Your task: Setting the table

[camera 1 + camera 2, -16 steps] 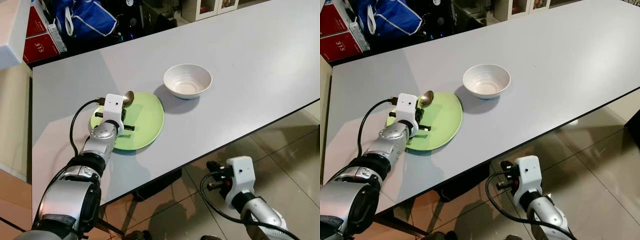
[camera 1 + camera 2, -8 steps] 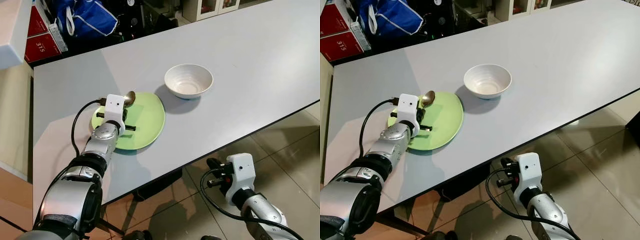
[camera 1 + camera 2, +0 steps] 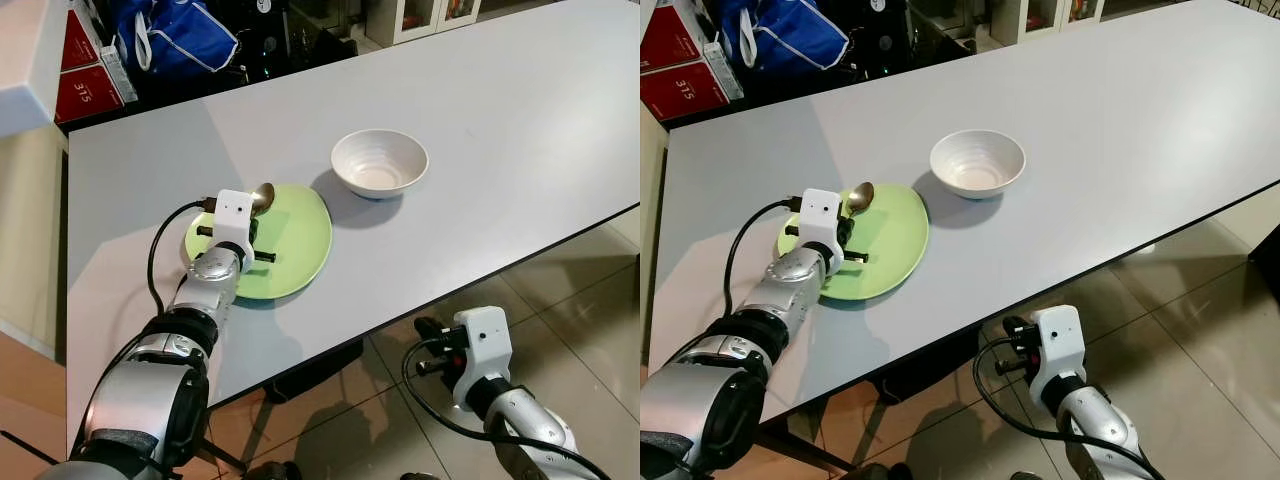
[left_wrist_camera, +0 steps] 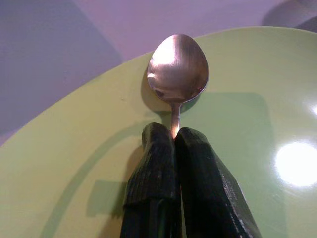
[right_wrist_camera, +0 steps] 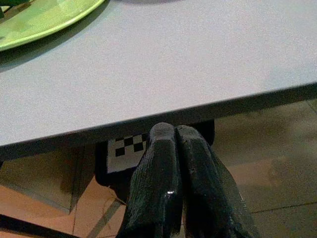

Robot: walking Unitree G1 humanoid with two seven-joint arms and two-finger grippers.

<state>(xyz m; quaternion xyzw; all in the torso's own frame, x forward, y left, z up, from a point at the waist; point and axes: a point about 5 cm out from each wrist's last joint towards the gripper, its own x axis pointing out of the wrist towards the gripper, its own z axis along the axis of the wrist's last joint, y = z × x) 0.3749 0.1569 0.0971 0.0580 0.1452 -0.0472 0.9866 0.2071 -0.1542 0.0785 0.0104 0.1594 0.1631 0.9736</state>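
A green plate (image 3: pixel 295 240) lies on the grey table (image 3: pixel 480 120), with a white bowl (image 3: pixel 379 162) just beyond it to the right. My left gripper (image 4: pixel 174 136) hovers over the plate's far left part, shut on the handle of a metal spoon (image 4: pixel 177 67). The spoon's bowl (image 3: pixel 264 195) reaches about to the plate's far rim. My right gripper (image 5: pixel 174 133) hangs below the table's front edge, fingers shut with nothing between them.
Red boxes (image 3: pixel 85 80) and a blue bag (image 3: pixel 185 40) stand on the floor behind the table's far left. Tiled floor (image 3: pixel 580 300) spreads out to the right. A checkered marker (image 5: pixel 129 146) sits under the table edge.
The view has shifted slightly. My left gripper and the spoon hold nearly the same spot over the plate. The right arm stays hanging.
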